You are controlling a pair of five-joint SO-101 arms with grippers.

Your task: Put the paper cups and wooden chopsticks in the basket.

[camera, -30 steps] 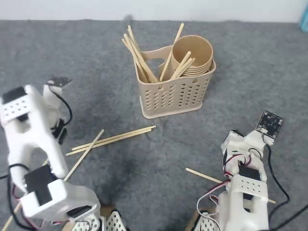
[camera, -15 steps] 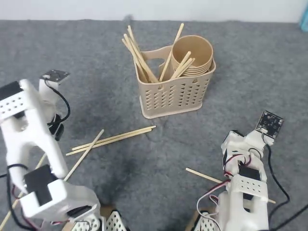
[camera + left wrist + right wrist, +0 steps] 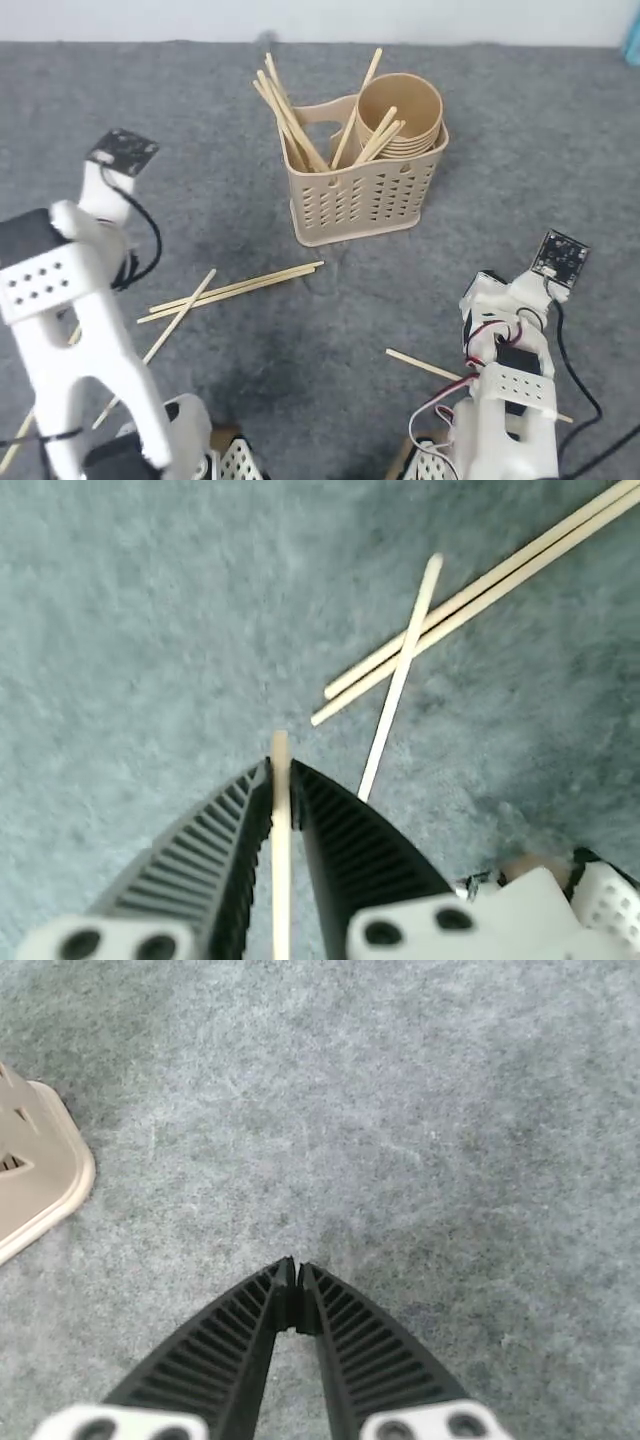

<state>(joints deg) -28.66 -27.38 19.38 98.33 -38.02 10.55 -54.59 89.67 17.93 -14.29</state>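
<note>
In the left wrist view my left gripper [image 3: 281, 776] is shut on one wooden chopstick [image 3: 280, 820], held above the grey carpet. Past its tips lie a pair of chopsticks [image 3: 487, 584] with a single one [image 3: 400, 676] crossing them. From above, the left arm [image 3: 60, 280] stands raised at the left, beside those loose chopsticks [image 3: 240, 286]. The tan basket [image 3: 365, 195] at the back holds stacked paper cups [image 3: 400, 112] and several chopsticks [image 3: 290, 125]. My right gripper [image 3: 296, 1296] is shut on nothing, low over the carpet.
Another chopstick [image 3: 428, 367] lies on the carpet by the right arm [image 3: 510, 370]. A corner of the basket [image 3: 35, 1175] shows in the right wrist view. Open carpet stretches between the two arms and in front of the basket.
The left arm has risen with the chopstick in its gripper. The right arm has not moved.
</note>
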